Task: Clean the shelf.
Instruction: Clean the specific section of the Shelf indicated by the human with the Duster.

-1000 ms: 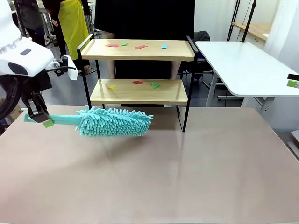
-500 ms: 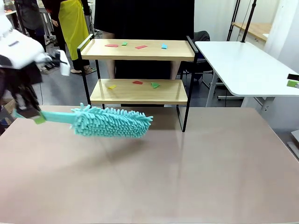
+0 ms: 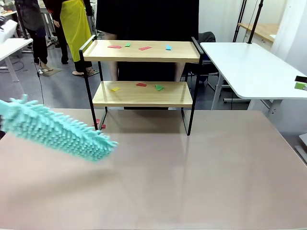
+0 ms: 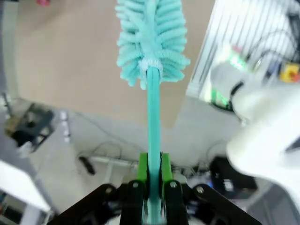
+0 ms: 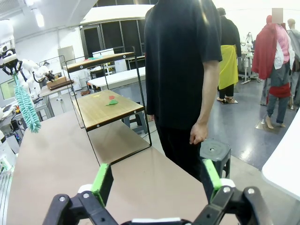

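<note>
Left gripper (image 4: 151,165), left wrist view: pinching the duster (image 4: 150,42) by its handle. Front view: duster has swung away left of the shelf (image 3: 144,101), head tilted down; scraps (image 3: 141,85) remain on the shelf, cleaning begun. Right wrist view: right gripper (image 5: 157,180) spread, empty.

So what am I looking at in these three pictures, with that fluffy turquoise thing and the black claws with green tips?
It is one moment seen by three cameras. The front view looks across a brown table at a two-tier wooden shelf with small coloured scraps on both boards; a person in black stands behind it. The other two cameras sit on the wrists of two robot arms, looking along their claws, called grippers. The left gripper is shut on the handle of a turquoise duster, held tilted above the table's left side. The right gripper is open and holds nothing; past it you see the shelf and the person from the side.
</note>
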Tool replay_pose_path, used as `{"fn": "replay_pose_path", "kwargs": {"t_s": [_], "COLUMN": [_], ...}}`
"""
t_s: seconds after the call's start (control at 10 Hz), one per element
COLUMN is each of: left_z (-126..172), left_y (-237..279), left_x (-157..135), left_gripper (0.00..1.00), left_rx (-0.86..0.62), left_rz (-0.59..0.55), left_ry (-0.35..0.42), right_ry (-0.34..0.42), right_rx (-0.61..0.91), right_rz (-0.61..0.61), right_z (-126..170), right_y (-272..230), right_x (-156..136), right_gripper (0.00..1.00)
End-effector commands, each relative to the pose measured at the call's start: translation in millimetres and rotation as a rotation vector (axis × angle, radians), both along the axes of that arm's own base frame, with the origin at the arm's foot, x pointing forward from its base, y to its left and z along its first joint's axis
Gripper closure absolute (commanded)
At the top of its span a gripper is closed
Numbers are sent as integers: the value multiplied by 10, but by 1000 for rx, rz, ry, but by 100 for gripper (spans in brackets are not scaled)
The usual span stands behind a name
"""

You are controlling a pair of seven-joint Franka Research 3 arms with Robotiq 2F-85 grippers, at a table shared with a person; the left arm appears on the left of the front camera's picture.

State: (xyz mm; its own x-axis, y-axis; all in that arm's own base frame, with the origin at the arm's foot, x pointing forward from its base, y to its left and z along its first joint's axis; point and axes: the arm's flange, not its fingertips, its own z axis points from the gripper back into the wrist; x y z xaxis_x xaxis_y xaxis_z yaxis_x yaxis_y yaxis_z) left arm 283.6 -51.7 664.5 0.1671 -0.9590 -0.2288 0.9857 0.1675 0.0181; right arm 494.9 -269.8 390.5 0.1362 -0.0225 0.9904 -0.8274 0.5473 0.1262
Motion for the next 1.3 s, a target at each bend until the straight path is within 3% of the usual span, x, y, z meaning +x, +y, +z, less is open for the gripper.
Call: {"fn": "replay_pose_path", "kwargs": {"t_s": [0.0, 0.3, 1.2], "left_z": [217, 231, 238], "left_y": [57, -46, -105], "left_x": [49, 29, 33], "left_gripper": [87, 87, 87], "left_rx": [172, 284, 261], "left_rz": [-116, -190, -171], "left_ry": [-4, 0, 6], "right_ry": [-4, -4, -4], "right_rx": [-3, -3, -3], "right_rz": [2, 2, 2], "right_z": [26, 26, 26], "right_y": [19, 19, 19], "right_x": [8, 8, 8], "right_gripper": [0, 0, 0]}}
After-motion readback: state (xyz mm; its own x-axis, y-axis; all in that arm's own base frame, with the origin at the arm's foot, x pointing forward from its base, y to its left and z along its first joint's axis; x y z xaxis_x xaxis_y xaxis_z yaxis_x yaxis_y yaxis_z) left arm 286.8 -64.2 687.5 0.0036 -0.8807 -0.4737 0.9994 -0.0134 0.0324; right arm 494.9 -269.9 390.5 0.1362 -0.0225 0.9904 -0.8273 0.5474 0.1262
